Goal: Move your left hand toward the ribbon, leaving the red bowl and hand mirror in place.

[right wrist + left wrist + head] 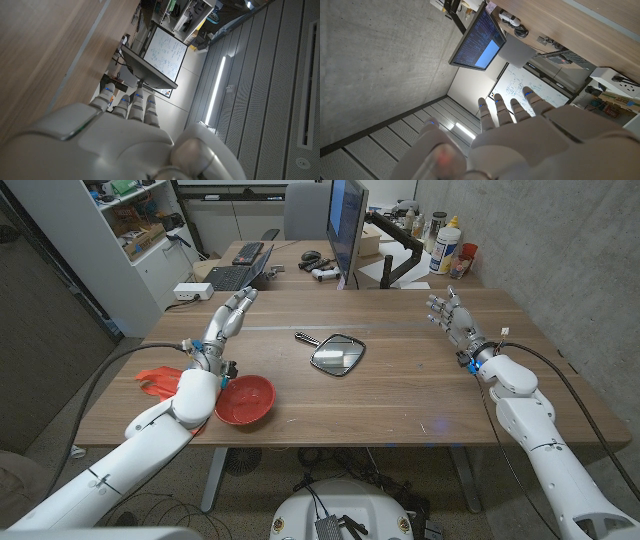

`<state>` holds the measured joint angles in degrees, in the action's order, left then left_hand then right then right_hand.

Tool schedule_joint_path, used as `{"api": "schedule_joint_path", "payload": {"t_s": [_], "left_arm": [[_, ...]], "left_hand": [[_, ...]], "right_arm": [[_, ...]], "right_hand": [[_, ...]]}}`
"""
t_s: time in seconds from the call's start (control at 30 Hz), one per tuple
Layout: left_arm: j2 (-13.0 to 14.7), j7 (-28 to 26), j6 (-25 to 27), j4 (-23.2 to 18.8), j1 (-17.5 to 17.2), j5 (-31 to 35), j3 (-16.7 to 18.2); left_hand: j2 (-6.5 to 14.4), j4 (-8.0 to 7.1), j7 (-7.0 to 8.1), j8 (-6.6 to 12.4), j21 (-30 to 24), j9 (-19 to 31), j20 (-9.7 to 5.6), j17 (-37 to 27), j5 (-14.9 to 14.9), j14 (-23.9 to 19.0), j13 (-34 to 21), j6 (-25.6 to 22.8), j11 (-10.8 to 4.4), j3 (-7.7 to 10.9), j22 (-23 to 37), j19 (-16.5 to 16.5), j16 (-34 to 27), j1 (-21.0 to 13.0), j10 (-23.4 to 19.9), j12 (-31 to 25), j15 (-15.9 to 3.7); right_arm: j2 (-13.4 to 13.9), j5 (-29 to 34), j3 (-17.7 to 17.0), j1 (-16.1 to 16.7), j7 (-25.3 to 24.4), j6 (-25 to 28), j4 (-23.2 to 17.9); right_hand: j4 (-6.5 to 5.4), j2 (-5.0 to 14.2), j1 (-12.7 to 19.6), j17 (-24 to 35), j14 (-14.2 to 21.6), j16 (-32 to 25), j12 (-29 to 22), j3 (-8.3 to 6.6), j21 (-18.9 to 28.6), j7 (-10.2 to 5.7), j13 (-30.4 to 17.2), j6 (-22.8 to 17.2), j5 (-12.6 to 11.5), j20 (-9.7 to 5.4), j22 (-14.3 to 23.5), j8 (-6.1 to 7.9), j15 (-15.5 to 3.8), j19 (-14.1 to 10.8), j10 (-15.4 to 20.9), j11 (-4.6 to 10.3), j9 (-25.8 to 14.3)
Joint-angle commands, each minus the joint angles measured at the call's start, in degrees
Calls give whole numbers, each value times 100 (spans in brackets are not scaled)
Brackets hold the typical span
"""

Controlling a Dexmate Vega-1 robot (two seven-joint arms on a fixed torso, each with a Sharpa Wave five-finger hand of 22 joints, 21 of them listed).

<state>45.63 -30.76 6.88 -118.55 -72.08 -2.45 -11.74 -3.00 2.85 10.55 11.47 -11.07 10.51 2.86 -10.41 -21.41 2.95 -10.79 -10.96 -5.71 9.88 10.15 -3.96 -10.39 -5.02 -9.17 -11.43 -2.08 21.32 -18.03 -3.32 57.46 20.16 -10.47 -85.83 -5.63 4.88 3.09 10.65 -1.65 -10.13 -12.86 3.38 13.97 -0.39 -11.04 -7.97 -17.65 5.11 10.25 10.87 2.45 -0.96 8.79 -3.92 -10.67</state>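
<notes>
Though near, ribbon [157, 381] behind left hand [228, 316]

Ribbon [158, 381] partly hidden behind left arm [150, 430]; red bowl [245, 400] near rim clear of same arm.

Left hand [228, 315] raised over bare table [400, 395], fingers spread, nothing in it; open wood lies on both sides of it. The ribbon [158, 380] lies near the table's left edge, partly hidden under the left forearm. Red bowl [245, 400] sits just beside the ribbon; hand mirror [335, 353] is well apart at mid-table.
</notes>
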Motion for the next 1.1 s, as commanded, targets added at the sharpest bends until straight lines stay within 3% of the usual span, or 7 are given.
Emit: {"api": "schedule_joint_path", "payload": {"t_s": [0.03, 0.37, 0.53, 0.77, 1.0, 1.1], "left_arm": [[-7, -126, 219, -248, -155, 150, 12], [115, 72, -29, -118, -182, 70, 119], [231, 97, -38, -192, -362, 74, 296], [282, 77, 43, -277, -634, 61, 532], [284, 119, 27, -266, -689, 73, 617], [326, 122, -5, -257, -748, 129, 685]], "left_hand": [[17, 55, 10, -1, -11, 17, 17, 2, -37, 32, -11, -26, -9, 10, 8, -47, -36, -84, 16, -15, -161], [19, 61, 8, -7, -11, 18, 26, 1, -42, 48, -11, -19, -12, 7, 9, -43, -32, -87, 18, -15, -147], [20, 64, 10, -12, -11, 18, 25, 1, -44, 60, -11, -8, -6, 5, 9, -42, -30, -89, 27, -11, -132], [23, 68, 9, -12, -12, 18, 34, 1, -47, 65, -11, -11, -9, 2, 10, -41, -31, -90, 36, -9, -128], [25, 71, 3, -14, -11, 19, 34, 0, -50, 72, -11, -9, -9, 0, 10, -37, -31, -90, 35, -10, -127], [27, 73, 7, -16, -11, 19, 34, 0, -51, 59, -11, -5, -12, -2, 11, -33, -38, -90, 34, -11, -136]], "right_arm": [[91, -41, -59, 110, 102, -81, -51], [21, 17, -157, 385, -183, 248, -516], [-40, 73, -194, 509, -285, 350, -710], [-115, 101, -203, 524, -244, 234, -705], [-162, 27, -202, 487, -138, 104, -615], [-164, 56, -175, 498, -143, 69, -635]], "right_hand": [[-18, 170, 27, 18, -42, -13, 15, -42, -3, 1, -10, 10, -27, -7, 11, 11, 12, 34, -29, 16, -17], [-17, 195, 40, 16, -48, -23, 13, -60, -17, 6, -10, 17, -27, 4, 11, 12, 16, 25, -34, 30, -17], [-16, 203, 45, 16, -42, -30, 14, -67, -24, 6, -10, 18, -27, 6, 12, 13, -7, 23, -41, 31, -17], [-17, 196, 43, 15, -46, -34, 16, -66, -35, 1, -10, 14, -23, 1, 12, 16, -12, 22, -51, 38, -17], [-19, 135, 19, 16, -51, -40, 23, -34, -46, -12, -10, 12, -15, 17, 12, 17, -27, 10, -78, 68, -17], [-35, 62, -34, 19, -6, -65, 22, 16, -5, -19, -10, 11, -5, 1, 16, 18, -46, -139, -88, 69, -18]]}}
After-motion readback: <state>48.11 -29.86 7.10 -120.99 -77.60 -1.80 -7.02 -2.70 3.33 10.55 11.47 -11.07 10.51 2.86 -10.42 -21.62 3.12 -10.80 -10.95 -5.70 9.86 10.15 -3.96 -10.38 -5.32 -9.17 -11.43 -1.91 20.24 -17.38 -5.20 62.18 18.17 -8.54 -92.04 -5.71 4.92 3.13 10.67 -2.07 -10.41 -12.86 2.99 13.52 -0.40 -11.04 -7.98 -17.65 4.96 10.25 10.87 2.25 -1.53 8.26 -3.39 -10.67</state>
